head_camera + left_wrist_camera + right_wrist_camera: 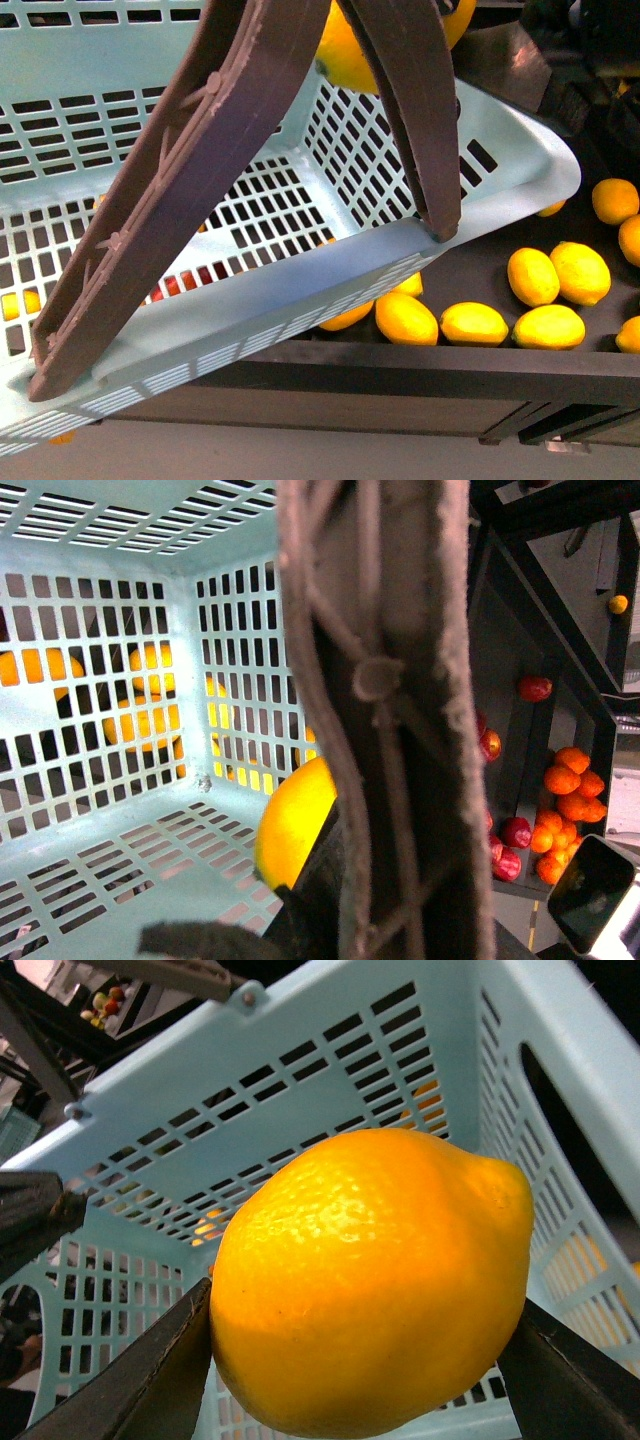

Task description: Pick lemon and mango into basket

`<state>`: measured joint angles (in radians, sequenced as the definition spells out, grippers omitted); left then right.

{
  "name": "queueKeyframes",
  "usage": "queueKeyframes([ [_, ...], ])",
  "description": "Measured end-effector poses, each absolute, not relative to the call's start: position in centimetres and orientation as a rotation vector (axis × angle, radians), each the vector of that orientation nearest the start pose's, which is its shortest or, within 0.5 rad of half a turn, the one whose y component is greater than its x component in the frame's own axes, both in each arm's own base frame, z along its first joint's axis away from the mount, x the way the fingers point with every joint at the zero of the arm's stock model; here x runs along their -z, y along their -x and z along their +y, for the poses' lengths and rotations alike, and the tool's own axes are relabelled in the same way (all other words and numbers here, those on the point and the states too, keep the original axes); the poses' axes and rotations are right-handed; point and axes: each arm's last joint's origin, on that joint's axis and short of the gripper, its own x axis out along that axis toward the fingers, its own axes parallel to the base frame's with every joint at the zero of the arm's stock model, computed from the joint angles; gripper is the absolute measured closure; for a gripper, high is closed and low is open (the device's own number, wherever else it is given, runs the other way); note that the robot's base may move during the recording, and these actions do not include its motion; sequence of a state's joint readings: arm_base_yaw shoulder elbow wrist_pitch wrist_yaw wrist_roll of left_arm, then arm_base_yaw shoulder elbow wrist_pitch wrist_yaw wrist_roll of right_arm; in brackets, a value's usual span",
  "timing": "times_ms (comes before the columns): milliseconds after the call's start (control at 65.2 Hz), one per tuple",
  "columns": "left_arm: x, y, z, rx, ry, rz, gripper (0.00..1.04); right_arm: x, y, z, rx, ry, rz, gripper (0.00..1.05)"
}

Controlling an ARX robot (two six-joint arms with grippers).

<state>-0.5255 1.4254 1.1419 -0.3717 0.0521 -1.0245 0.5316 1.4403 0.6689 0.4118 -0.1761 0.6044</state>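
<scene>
The right gripper (365,1300) squeezes the lemon (370,1270) over the basket (300,1100). Its long way runs across the grip. I cannot tell if the left gripper (275,925) is open.

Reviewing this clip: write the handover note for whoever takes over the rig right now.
Right gripper: shut on the lemon, held at the basket, its slotted wall behind, not yet released.
Left gripper: jaws unclear; a brown handle fills its wrist view close up, so it may be holding the basket.
Yellow fruit low inside the basket in the left wrist view: possibly this same lemon, cannot tell.
Done: lemon picked. Left: drop it in, then find and load the mango, which I cannot pick out here.
</scene>
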Motion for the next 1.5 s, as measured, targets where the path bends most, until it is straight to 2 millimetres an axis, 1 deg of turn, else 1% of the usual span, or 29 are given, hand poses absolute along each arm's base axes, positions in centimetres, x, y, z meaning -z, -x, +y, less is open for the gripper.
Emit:
queueKeyframes([
  [61,-29.5,-26.8,-15.7,0.174,0.805,0.860,1.00,-20.1,-24.8,15.5,-0.570,-0.507,0.572,0.33],
  [92,-29.5,-26.8,-15.7,0.174,0.805,0.860,1.00,-19.9,-24.8,15.6,-0.567,-0.507,0.579,0.26],
  [230,-29.5,-26.8,-15.7,0.174,0.805,0.860,1.00,-19.9,-24.8,15.5,-0.556,-0.530,0.577,0.07],
  [322,-29.5,-26.8,-15.7,0.173,0.805,0.859,1.00,-20.1,-25.2,15.0,-0.536,-0.555,0.552,0.09],
  [445,-29.5,-26.8,-15.7,0.173,0.809,0.863,1.00,-20.5,-25.9,13.5,-0.466,-0.613,0.519,0.09],
  [521,-29.5,-26.8,-15.7,0.168,0.803,0.857,1.00,-20.9,-26.2,12.2,-0.415,-0.643,0.491,0.09],
  [628,-29.5,-26.8,-15.7,0.168,0.801,0.856,1.00,-21.7,-26.0,9.8,-0.286,-0.636,0.435,0.09],
  [720,-29.5,-26.8,-15.7,0.174,0.804,0.861,1.00,-22.5,-25.6,7.3,-0.125,-0.548,0.355,0.09],
  [766,-29.5,-26.8,-15.7,0.174,0.806,0.862,1.00,-22.7,-25.5,6.6,-0.069,-0.499,0.322,0.09],
  [812,-29.5,-26.8,-15.7,0.174,0.806,0.862,1.00,-22.7,-25.4,6.0,-0.013,-0.429,0.217,0.15],
  [828,-29.5,-26.8,-15.7,0.173,0.806,0.861,1.00,-22.6,-25.2,5.7,-0.001,-0.372,0.164,0.18],
  [858,-29.5,-26.8,-15.7,0.172,0.804,0.860,1.00,-22.4,-24.9,5.5,0.001,-0.328,0.124,0.22],
  [874,-29.5,-26.8,-15.7,0.172,0.803,0.860,1.00,-22.1,-24.6,5.3,-0.003,-0.285,0.092,0.25],
  [889,-29.5,-26.8,-15.7,0.173,0.801,0.860,1.00,-22.0,-24.4,5.2,-0.005,-0.263,0.079,0.27],
  [920,-29.5,-26.8,-15.7,0.175,0.799,0.860,1.00,-21.5,-23.6,4.7,-0.005,-0.187,0.040,0.34],
  [981,-29.5,-26.8,-15.7,0.174,0.802,0.861,1.00,-21.0,-22.6,4.1,-0.009,-0.112,0.013,0.44],
  [1042,-29.5,-26.8,-15.7,0.173,0.805,0.861,1.00,-20.8,-21.8,3.6,-0.008,-0.074,0.005,0.53],
  [1119,-29.5,-26.8,-15.7,0.174,0.801,0.860,1.00,-20.1,-20.6,3.0,-0.010,-0.040,0.005,0.67],
  [1150,-29.5,-26.8,-15.7,0.173,0.801,0.860,1.00,-20.0,-20.4,2.9,-0.008,-0.034,0.005,0.70],
  [1211,-29.5,-26.8,-15.7,0.173,0.801,0.859,1.00,-19.5,-19.6,2.5,-0.008,-0.024,0.009,0.81],
  [1318,-29.5,-26.8,-15.7,0.175,0.802,0.861,1.00,-18.8,-18.2,1.8,-0.004,-0.011,0.009,1.03],
  [1380,-29.5,-26.8,-15.7,0.175,0.802,0.861,1.00,-18.4,-17.3,1.5,-0.006,-0.007,0.010,1.03],
  [1502,-29.5,-26.8,-15.7,0.173,0.801,0.860,1.00,-18.0,-16.3,1.0,-0.019,-0.006,0.013,1.03],
])
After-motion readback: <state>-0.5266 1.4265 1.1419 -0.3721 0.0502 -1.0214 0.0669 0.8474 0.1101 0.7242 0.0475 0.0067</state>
